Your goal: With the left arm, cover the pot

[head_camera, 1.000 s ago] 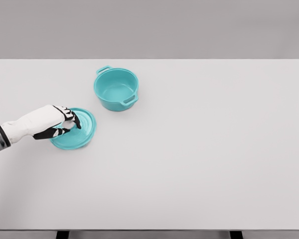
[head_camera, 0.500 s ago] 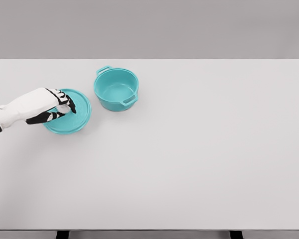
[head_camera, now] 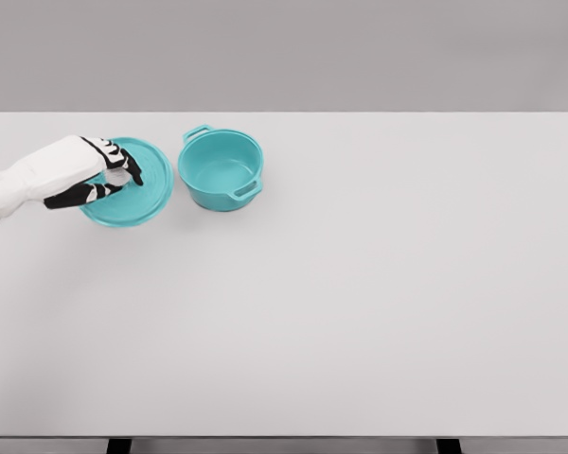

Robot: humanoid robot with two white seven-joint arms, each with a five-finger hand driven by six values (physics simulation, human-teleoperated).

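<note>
Our left robot hand (head_camera: pixel 109 177) grips the teal lid (head_camera: pixel 133 189) by its middle, at nine o'clock of the open teal pot (head_camera: pixel 221 169) on the white surface (head_camera: pixel 379 284).

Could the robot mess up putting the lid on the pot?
Maybe. The left hand holds the teal lid only at its middle, so the lid could tip or slip. The open pot sits close beside it on the table, so the lid's edge might bump the rim and push the pot. It could also land crooked across the pot's handles.
</note>
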